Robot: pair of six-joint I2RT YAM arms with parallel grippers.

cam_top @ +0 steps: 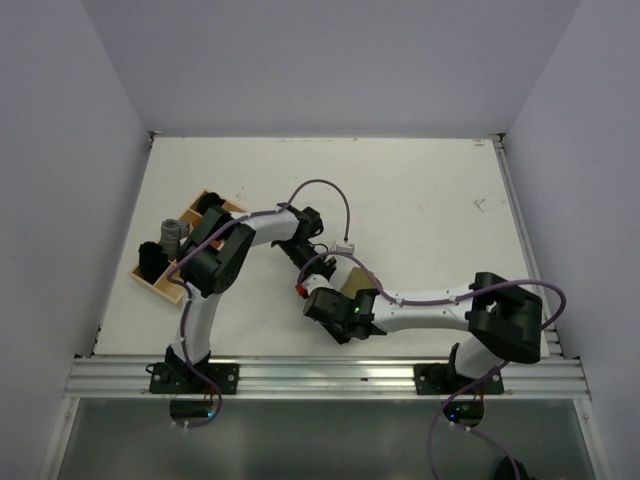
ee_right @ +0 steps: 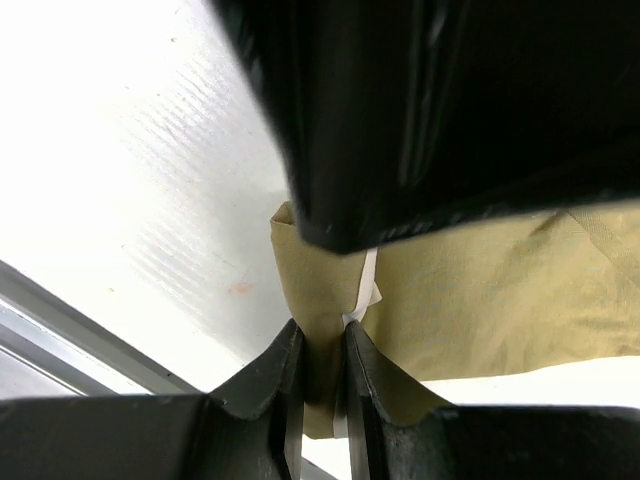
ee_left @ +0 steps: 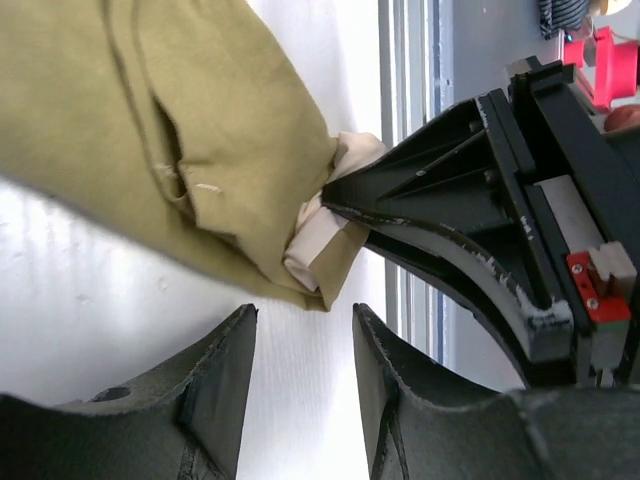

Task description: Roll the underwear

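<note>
The white table (cam_top: 420,200) has a metal rail (cam_top: 330,378) along its near edge, where both arm bases are mounted. The left arm (cam_top: 215,258) bends rightward and the right arm (cam_top: 430,300) reaches leftward; their ends meet near mid-table over the olive underwear (cam_top: 352,279), which is mostly hidden. A wooden tray (cam_top: 160,287) holding dark items and a grey roll (cam_top: 172,232) lies beside the left arm.

You'll find a shallow light wooden tray (cam_top: 158,288), holding a grey rolled cloth (cam_top: 172,232) and a black bundle (cam_top: 150,260), on the white surface (cam_top: 420,200), well left of the left end effector (ee_left: 303,315).
</note>
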